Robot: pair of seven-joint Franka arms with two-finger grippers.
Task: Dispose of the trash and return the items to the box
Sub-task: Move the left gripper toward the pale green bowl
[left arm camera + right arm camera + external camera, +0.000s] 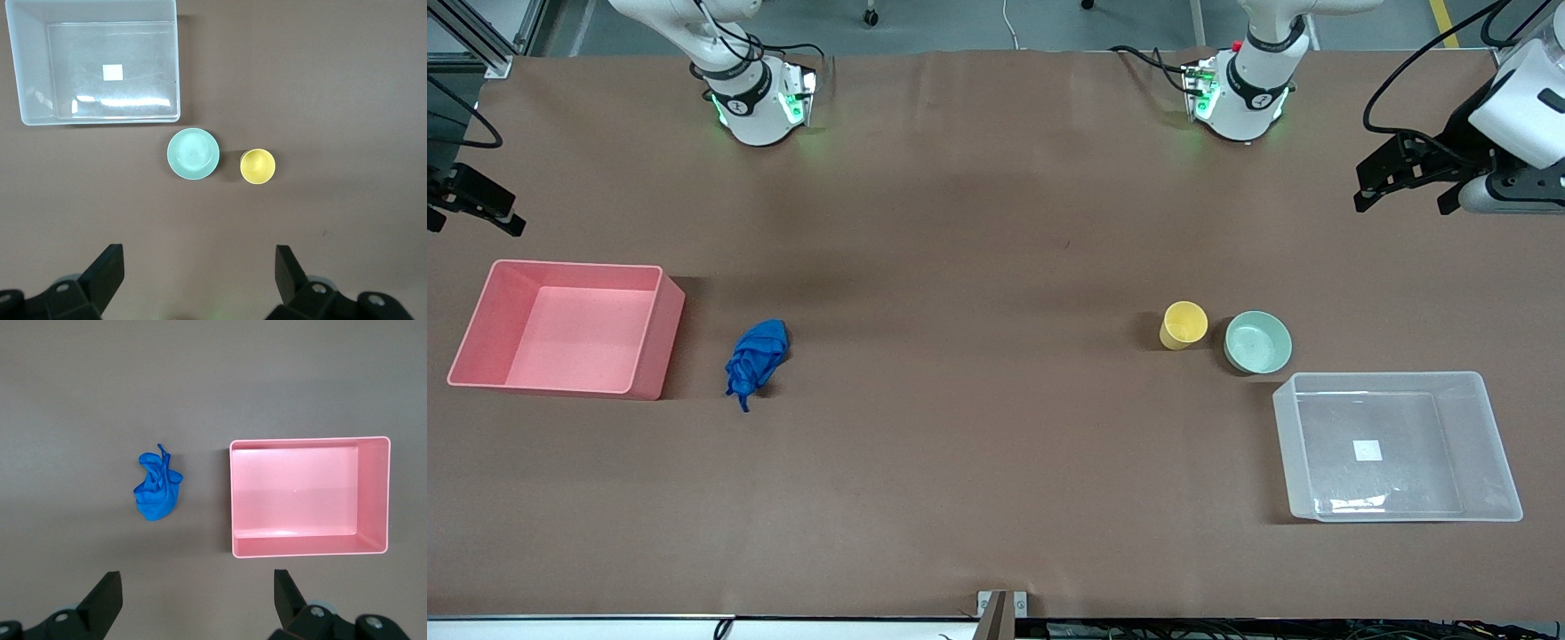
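The trash, a bright blue wad (757,360), lies on the table beside the pink bin (654,351) at the right arm's end; it also shows in the right wrist view (157,491). The yellow cup (1184,324) and mint-green bowl (1258,342) stand side by side, a little farther from the front camera than the clear box (1485,444), which holds nothing. The left wrist view shows the cup (257,166), bowl (193,153) and box (27,67). My left gripper (1402,191) (199,267) is open, high over the table's left-arm end. My right gripper (471,218) (198,590) is open, high over the right-arm end.
The pink bin (307,545) holds nothing. Brown paper covers the table. The arm bases stand along the edge farthest from the front camera. A small metal bracket (1001,613) sits at the nearest edge.
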